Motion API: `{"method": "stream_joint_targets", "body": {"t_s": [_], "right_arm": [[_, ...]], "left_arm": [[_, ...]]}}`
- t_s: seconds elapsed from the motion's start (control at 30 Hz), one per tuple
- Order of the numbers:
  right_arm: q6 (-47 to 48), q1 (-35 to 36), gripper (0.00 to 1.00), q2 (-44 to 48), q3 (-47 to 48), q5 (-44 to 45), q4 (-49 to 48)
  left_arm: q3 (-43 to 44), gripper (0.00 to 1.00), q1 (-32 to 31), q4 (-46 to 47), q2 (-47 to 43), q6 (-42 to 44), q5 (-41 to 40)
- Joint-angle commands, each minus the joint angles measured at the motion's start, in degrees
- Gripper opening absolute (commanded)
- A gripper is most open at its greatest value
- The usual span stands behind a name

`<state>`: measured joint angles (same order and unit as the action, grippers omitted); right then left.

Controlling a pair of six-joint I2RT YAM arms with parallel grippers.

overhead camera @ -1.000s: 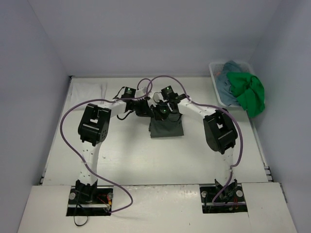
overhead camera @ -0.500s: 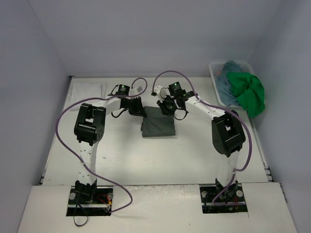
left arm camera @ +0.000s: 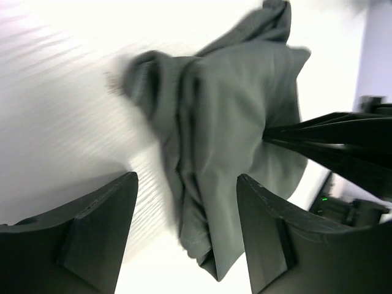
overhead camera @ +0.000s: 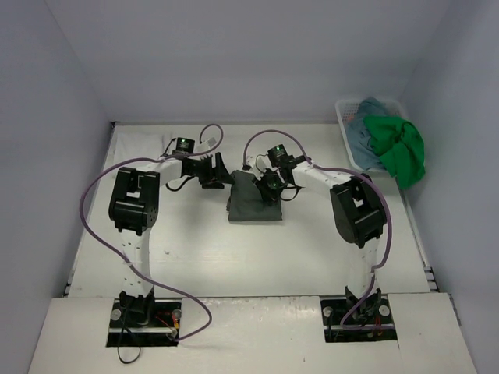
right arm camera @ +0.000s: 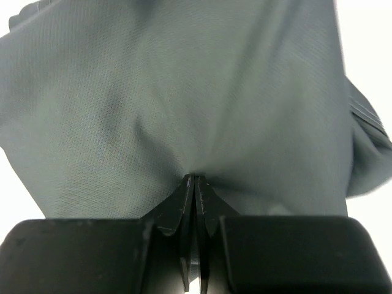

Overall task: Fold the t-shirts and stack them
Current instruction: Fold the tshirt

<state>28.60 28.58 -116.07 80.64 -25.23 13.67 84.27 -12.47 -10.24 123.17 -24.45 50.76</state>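
Note:
A folded dark grey-green t-shirt (overhead camera: pixel 251 204) lies mid-table. My left gripper (overhead camera: pixel 219 174) stands open just off its left edge; in the left wrist view the shirt (left arm camera: pixel 233 122) lies bunched beyond the gripper (left arm camera: pixel 187 236), and nothing is gripped between the two fingers. My right gripper (overhead camera: pixel 269 187) rests on the shirt's right part. In the right wrist view it (right arm camera: pixel 195 181) is shut, with the grey cloth (right arm camera: pixel 184 92) puckering into its tips. A teal-blue t-shirt (overhead camera: pixel 364 132) and a bright green t-shirt (overhead camera: pixel 399 149) are heaped in the basket.
The white mesh basket (overhead camera: pixel 343 109) stands at the back right corner, and the green shirt hangs over its near side. A pale white cloth (overhead camera: pixel 144 144) lies flat at the back left. Purple cables loop over both arms.
The grey-green shirt slid left across the table with both grippers. The left gripper then opened and drew back left off the cloth. The right gripper stayed shut on it.

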Motion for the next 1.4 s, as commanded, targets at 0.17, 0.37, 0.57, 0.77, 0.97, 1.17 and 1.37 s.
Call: {"method": "stream_joint_targets", "body": {"t_s": [0.17, 0.37, 0.57, 0.77, 0.97, 1.17, 1.37], "right_arm": [[1.6, -0.1, 0.0, 1.3, -3.1, -2.5, -2.6], [1.2, -0.1, 0.0, 0.5, -2.7, -3.6, -3.6], [1.3, -0.1, 0.0, 0.9, -2.3, -3.9, -3.5], [1.2, -0.1, 0.0, 1.7, -2.7, -4.2, -3.5], [0.9, -0.2, 0.0, 2.4, -2.6, -4.4, -3.4], [1.0, -0.5, 0.0, 3.0, -2.6, -4.6, -3.3], [1.5, -0.9, 0.0, 3.2, -2.6, -4.7, -2.8]], "left_arm": [[-8.9, 0.63, 3.2, 5.9, -4.6, -4.8, 0.7], [-12.3, 0.65, 1.9, 6.2, -6.2, -4.8, -1.2], [-16.0, 0.67, -2.3, 6.4, -8.6, -3.8, -5.6], [-20.1, 0.71, -4.1, 7.8, -9.3, -4.5, -12.1], [-20.3, 0.72, -5.3, 7.3, -5.5, -5.3, -13.5], [-17.8, 0.72, -6.7, 7.5, 1.2, -6.8, -9.6], [-14.0, 0.72, -7.3, 5.3, 6.9, -7.9, -7.1]]}}
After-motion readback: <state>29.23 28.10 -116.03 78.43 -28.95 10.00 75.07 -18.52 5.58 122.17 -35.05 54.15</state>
